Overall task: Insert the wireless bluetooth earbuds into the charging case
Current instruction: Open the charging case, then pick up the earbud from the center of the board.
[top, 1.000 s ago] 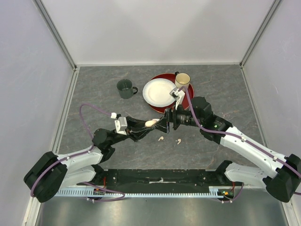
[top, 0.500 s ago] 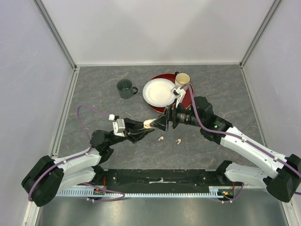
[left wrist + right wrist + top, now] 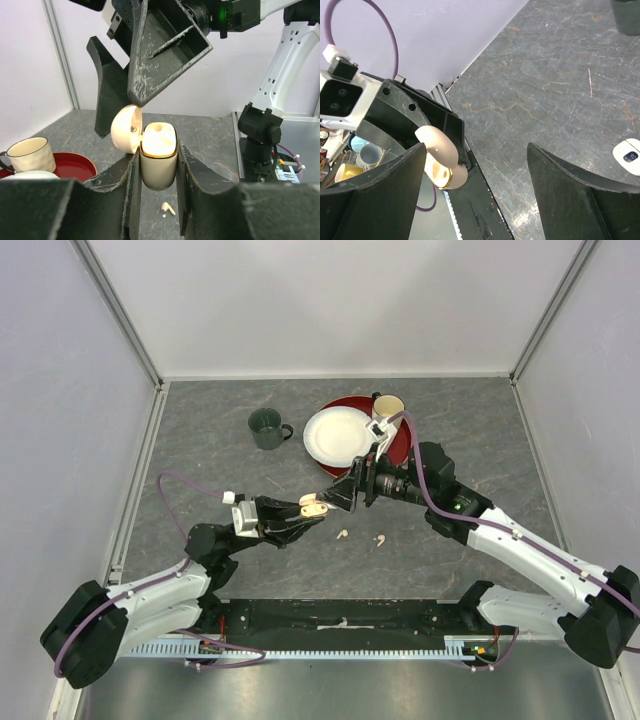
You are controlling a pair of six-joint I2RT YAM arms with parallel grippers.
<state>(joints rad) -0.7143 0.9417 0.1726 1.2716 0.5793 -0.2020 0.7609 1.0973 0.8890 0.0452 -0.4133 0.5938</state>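
Charging case (image 3: 159, 150), lid open, is sitting clamped in the left gripper (image 3: 306, 511); the empty right gripper (image 3: 476, 150) is gaping just right, earbuds (image 3: 342, 534) lying nearer.

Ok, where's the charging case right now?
In the top view the charging case is centre-left over the table, lid open, clamped in the left tool, with the open right tool close on its right.

Overhead looking down, opposed close wrist views, sharing charging case (image 3: 158, 162)
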